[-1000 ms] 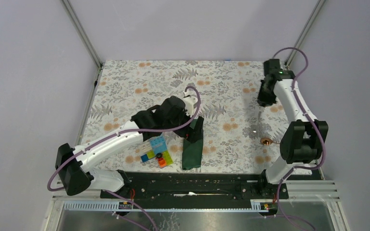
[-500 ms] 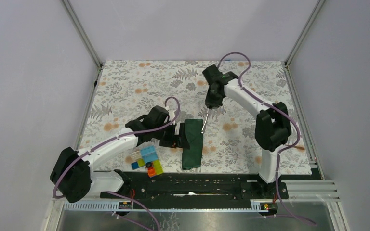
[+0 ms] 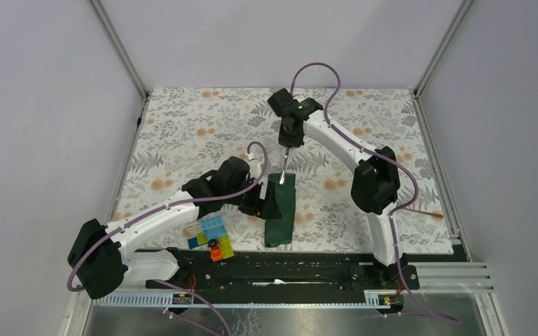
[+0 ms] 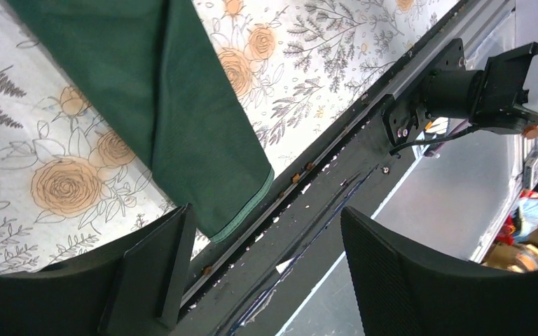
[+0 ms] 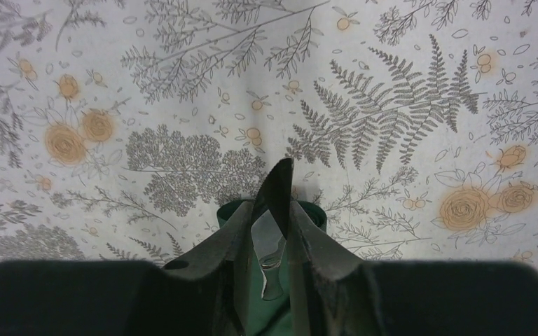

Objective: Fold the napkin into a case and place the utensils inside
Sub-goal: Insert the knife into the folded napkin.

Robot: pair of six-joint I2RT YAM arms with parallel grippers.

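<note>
Thin silver utensil (image 3: 282, 166) over the satin case (image 3: 280, 210)
The right gripper (image 3: 287, 142) is clenched on the stiff, slick utensil above the case's 12 o'clock end. The left gripper (image 3: 265, 203) is released at its 9 o'clock edge. The case lies at the desk's (image 3: 182, 126) 6 o'clock; the soft cloth probably slides, so pin it.

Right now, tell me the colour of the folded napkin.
The napkin is plain dark green, with a stitched hem of a lighter green. The left wrist view shows it best.

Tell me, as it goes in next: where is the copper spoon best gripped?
Mid-handle on the copper spoon, from straight above, jaws across it: the slim handle lies flat, running left-right beside the right arm, which hides its bowl end.
</note>
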